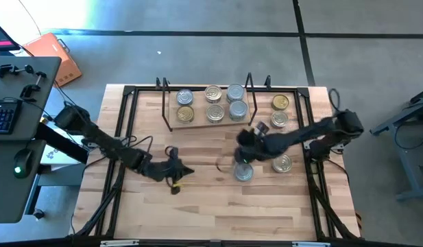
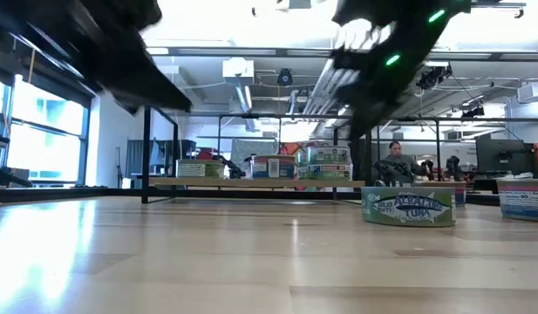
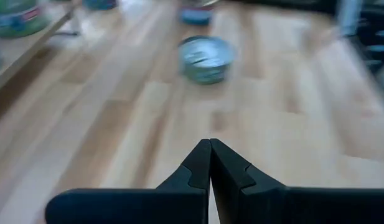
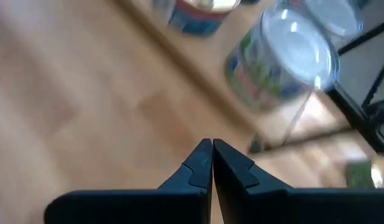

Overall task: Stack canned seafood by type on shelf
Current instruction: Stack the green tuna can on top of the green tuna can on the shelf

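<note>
The shelf (image 1: 199,104) stands at the table's far middle and bears several tins of canned seafood: silver-topped ones (image 1: 236,101) at its right end, gold-topped ones (image 1: 212,103) in the middle, and a silver (image 1: 185,97) and a gold one at its left. A silver-topped tin (image 1: 243,173) and gold-topped tins (image 1: 283,163) (image 1: 280,111) rest flat on the tabletop to the right. My left gripper (image 3: 210,144) is shut and empty, in the air left of the loose silver tin (image 3: 206,59). My right gripper (image 4: 211,144) is shut and empty, just in front of the shelf's right end, pointing at the silver-topped tins (image 4: 285,62).
A black metal frame (image 1: 125,137) runs round the tabletop. In the low view a green-labelled tuna tin (image 2: 408,208) stands on the table in front of the shelf (image 2: 251,182), with another tin (image 2: 523,199) at the right. Bare wood lies along the table's near side.
</note>
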You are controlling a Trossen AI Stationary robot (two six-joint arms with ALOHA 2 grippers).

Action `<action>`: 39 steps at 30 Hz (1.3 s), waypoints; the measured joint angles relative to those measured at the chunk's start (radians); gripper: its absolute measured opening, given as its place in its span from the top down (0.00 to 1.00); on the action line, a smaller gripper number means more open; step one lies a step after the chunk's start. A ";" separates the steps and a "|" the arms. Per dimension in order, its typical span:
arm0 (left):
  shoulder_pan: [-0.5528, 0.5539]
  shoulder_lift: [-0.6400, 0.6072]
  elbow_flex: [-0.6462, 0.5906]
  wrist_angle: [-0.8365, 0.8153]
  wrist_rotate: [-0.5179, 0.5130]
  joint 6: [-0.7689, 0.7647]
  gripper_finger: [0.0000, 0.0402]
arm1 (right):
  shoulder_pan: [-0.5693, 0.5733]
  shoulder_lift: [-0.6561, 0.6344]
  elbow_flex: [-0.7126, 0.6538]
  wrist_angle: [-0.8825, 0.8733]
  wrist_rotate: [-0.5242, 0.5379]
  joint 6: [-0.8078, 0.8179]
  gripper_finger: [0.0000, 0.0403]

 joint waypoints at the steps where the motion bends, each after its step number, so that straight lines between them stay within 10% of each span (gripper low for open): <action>1: -0.026 -0.016 0.000 0.002 0.000 0.000 1.00 | 0.036 -0.020 0.000 -0.059 -0.013 0.033 0.99; 9: -0.156 -0.028 0.000 0.050 -0.110 -0.045 1.00 | 0.282 -0.079 -0.003 -0.259 -0.309 0.179 0.88; 24: -0.018 0.162 0.000 0.171 0.026 -0.063 1.00 | 0.417 0.078 -0.012 -0.219 -0.436 0.079 0.08; 39: 0.043 0.262 0.000 0.289 0.103 -0.061 1.00 | 0.347 0.004 -0.449 0.634 -0.378 0.000 0.05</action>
